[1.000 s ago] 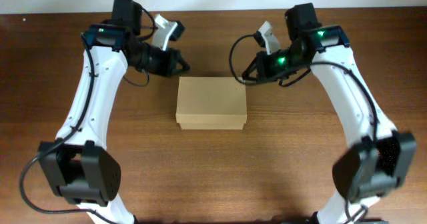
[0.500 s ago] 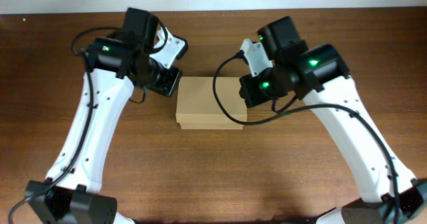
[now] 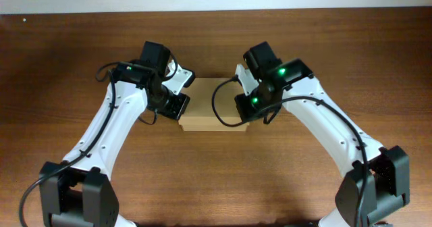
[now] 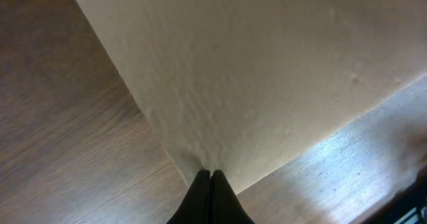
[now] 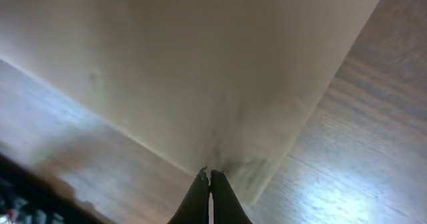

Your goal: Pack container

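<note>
As it lies flat | container | long axis left-right | lid shut

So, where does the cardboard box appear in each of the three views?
Overhead: box in the middle of the picture, slightly above centre.
Left wrist: box fills the upper right.
Right wrist: box fills the upper left and centre.
Shared landmark: brown wood table around it.

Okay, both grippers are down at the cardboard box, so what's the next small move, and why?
Probably press both tips down on the lid's corners, then back away. The container lies closed on the table. The left gripper and right gripper are each shut, with their tips right at a corner of the box. That placement looks suited to pressing the lid down.
</note>
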`<control>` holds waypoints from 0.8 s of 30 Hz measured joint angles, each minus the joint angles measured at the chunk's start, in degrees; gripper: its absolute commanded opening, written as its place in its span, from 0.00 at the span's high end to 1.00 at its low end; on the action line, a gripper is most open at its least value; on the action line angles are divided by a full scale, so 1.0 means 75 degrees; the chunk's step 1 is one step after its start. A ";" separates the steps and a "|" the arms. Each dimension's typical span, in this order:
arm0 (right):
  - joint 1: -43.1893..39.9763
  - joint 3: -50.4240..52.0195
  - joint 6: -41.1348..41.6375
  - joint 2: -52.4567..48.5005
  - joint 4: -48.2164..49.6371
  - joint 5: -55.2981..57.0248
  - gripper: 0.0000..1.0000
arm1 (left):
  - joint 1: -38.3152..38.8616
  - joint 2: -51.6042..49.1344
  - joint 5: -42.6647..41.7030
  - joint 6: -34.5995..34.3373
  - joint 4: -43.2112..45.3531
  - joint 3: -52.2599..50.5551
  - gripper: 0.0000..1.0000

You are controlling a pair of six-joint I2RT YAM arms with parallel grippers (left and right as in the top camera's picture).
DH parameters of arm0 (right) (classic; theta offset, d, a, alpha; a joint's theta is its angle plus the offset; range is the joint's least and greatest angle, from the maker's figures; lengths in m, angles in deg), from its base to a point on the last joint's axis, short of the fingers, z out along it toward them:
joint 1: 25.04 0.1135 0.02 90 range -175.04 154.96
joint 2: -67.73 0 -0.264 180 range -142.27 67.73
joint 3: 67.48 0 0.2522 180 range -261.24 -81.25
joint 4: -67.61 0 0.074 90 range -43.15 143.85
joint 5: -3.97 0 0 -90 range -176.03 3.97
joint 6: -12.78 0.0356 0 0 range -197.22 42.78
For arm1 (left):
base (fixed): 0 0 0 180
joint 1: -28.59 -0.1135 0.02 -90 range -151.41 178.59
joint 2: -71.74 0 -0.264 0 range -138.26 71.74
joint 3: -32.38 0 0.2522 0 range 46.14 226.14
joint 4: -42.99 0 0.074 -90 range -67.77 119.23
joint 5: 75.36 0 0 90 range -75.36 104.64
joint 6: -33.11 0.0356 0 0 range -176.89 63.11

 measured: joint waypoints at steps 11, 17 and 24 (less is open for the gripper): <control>-0.0017 0.0577 0.0015 0.0003 0.0434 -0.0009 0.96 | -0.0003 0.0003 -0.0140 -0.0102 0.0431 -0.0568 0.98; -0.0166 -0.0793 0.0006 0.0003 -0.0880 0.0411 0.96 | -0.0175 0.0099 0.0055 -0.0119 0.0020 0.0472 0.69; -0.0411 -0.4596 0.0000 0.0017 -0.2906 0.1792 0.96 | -0.0775 0.0857 0.1122 -0.0175 -0.0560 0.3089 0.52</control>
